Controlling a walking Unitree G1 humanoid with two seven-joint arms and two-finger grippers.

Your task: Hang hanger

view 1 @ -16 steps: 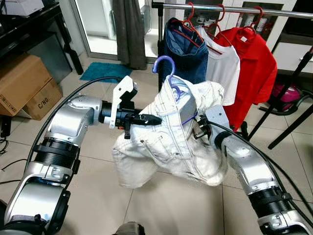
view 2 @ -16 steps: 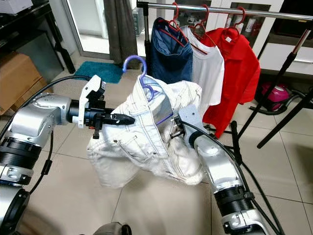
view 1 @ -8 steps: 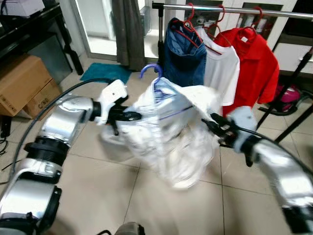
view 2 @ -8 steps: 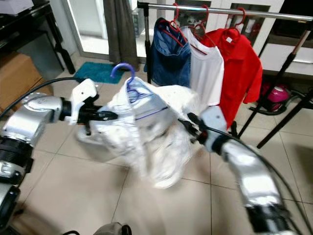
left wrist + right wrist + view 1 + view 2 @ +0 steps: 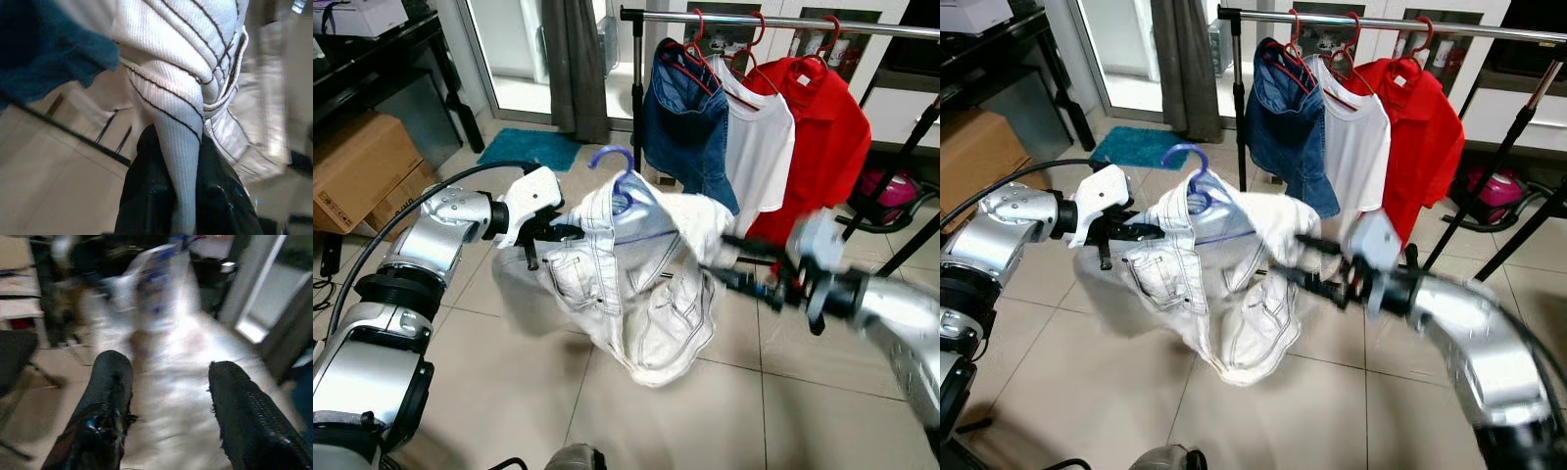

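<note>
A white denim garment hangs on a purple hanger in front of me, over the tiled floor. My left gripper is shut on the garment's left edge; in the left wrist view its black fingers pinch a fold of white ribbed fabric. My right gripper is blurred, just right of the garment, open with nothing between its fingers. The chrome clothes rail runs across the back, up and to the right of the hanger.
On the rail hang a denim piece, a white T-shirt and a red shirt on red hangers. Cardboard boxes and a black table stand at left. A teal mat and a grey curtain are behind.
My right arm has moved up and out to the right from the garment's right edge. The garment has dropped and now hangs loose from the hanger and my left gripper, slightly further left.
</note>
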